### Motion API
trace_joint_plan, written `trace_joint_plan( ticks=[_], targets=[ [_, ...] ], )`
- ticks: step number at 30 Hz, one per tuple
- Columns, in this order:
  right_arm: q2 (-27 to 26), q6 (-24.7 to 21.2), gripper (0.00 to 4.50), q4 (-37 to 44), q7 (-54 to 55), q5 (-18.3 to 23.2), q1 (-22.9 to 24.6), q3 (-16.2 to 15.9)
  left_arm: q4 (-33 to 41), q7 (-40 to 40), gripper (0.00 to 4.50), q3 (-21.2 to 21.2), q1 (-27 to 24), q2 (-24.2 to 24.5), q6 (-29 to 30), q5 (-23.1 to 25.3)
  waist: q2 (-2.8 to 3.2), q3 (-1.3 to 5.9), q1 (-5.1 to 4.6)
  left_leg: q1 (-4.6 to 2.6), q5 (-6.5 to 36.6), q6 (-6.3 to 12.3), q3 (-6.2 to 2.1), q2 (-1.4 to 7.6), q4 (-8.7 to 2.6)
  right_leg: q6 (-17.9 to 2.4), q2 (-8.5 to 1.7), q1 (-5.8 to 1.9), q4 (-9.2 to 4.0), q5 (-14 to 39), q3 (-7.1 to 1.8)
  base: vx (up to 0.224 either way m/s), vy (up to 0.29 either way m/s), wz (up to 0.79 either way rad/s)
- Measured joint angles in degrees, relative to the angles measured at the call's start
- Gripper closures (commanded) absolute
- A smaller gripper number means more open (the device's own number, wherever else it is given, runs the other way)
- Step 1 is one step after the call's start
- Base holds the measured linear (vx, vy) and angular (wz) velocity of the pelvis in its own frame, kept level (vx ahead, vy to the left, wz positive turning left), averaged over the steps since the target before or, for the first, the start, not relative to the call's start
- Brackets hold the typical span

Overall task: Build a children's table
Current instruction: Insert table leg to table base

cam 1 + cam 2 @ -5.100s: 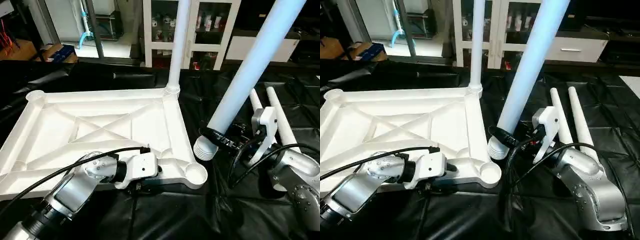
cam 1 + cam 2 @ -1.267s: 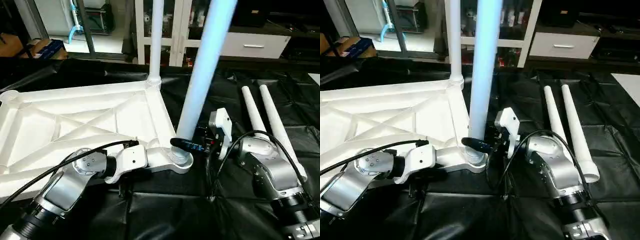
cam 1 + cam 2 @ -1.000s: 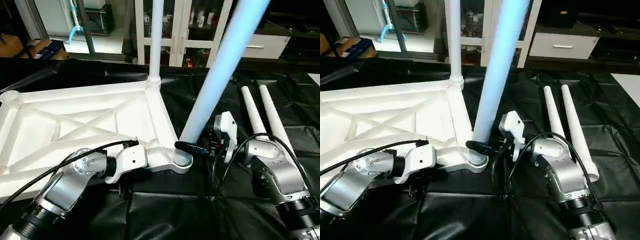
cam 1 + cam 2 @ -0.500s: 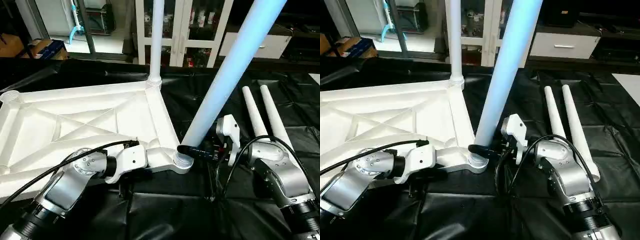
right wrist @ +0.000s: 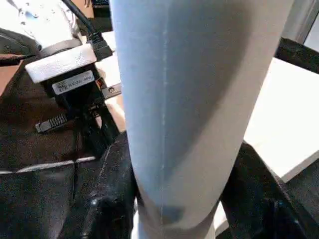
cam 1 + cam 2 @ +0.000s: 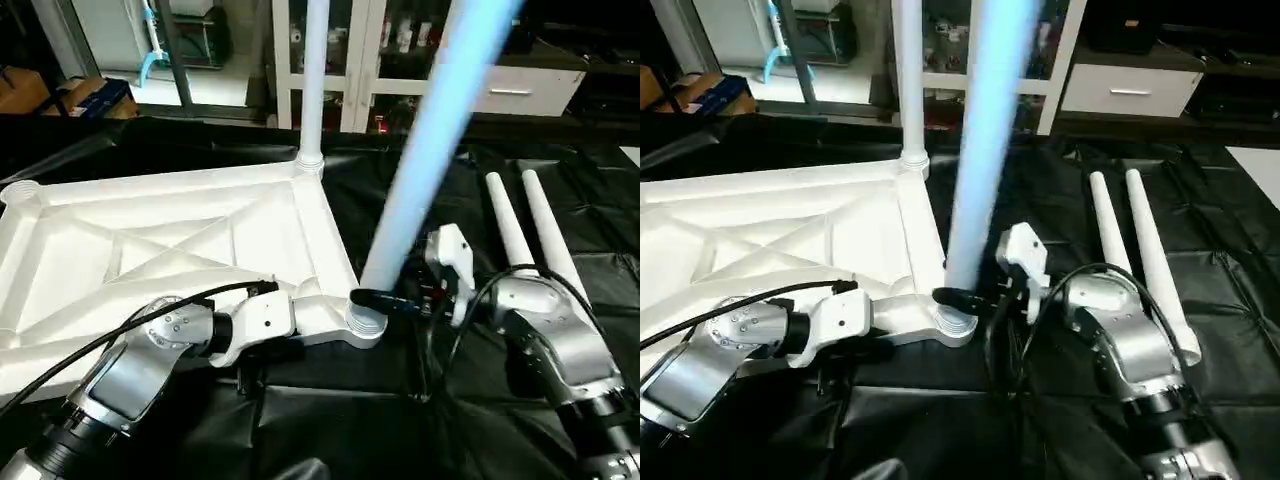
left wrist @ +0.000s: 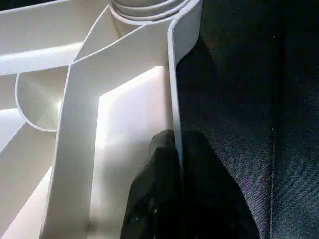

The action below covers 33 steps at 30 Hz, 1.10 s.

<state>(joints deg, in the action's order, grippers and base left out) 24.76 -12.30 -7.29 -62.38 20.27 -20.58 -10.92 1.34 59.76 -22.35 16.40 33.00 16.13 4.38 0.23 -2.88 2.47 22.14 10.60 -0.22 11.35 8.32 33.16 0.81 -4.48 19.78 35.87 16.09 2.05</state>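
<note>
The children's table top point(image 6: 150, 240) lies upside down, white, its X ribs facing up. One white leg point(image 6: 313, 80) stands upright in the far right corner socket. A second leg point(image 6: 430, 150) leans slightly right, its ribbed foot in the near right corner socket point(image 6: 366, 324). My right gripper point(image 6: 374, 298) is shut on this leg just above the socket; black fingers point(image 5: 113, 189) flank the tube. My left gripper point(image 7: 177, 142) is shut on the top's near rim, one finger on each side of the wall. Two more legs point(image 6: 508, 225) point(image 6: 548, 235) lie side by side at the right.
Black cloth point(image 6: 330, 430) covers the work surface. A white glass-door cabinet point(image 6: 380, 60) and a white drawer unit point(image 6: 530, 95) stand behind. A cardboard box point(image 6: 90, 95) sits at the back left. My right forearm point(image 6: 550, 340) lies close to the loose legs.
The held leg's upper end swung out to the right, then back left toward upright. Its foot stayed at the near right socket. My left gripper has kept its hold on the rim.
</note>
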Motion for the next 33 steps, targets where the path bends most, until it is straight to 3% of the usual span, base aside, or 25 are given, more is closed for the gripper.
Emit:
trace_joint_plan(
  ticks=[14,33],
  targets=[
    [-2.6,0.8,2.67,-5.2,0.9,0.2,-1.8,1.2,-0.5,-0.4,4.5,0.2,0.0,0.0,0.2,0.4,-0.24,-0.1,-0.54,-0.15,0.0,-0.05,0.0,0.02,-0.04,-0.3,0.0,0.05,0.02,-0.2,-0.01,0.0,0.0,0.0],
    [-1.0,0.9,2.67,1.1,3.3,4.2,7.4,5.6,0.1,-0.2,4.5,-0.3,-0.1,-0.5,0.2,0.5,-0.09,0.3,0.61,-0.16,0.0,-0.05,0.1,0.02,-0.33,-0.3,0.0,-0.13,-0.61,-0.2,0.0,0.0,0.0,0.0]
  ],
)
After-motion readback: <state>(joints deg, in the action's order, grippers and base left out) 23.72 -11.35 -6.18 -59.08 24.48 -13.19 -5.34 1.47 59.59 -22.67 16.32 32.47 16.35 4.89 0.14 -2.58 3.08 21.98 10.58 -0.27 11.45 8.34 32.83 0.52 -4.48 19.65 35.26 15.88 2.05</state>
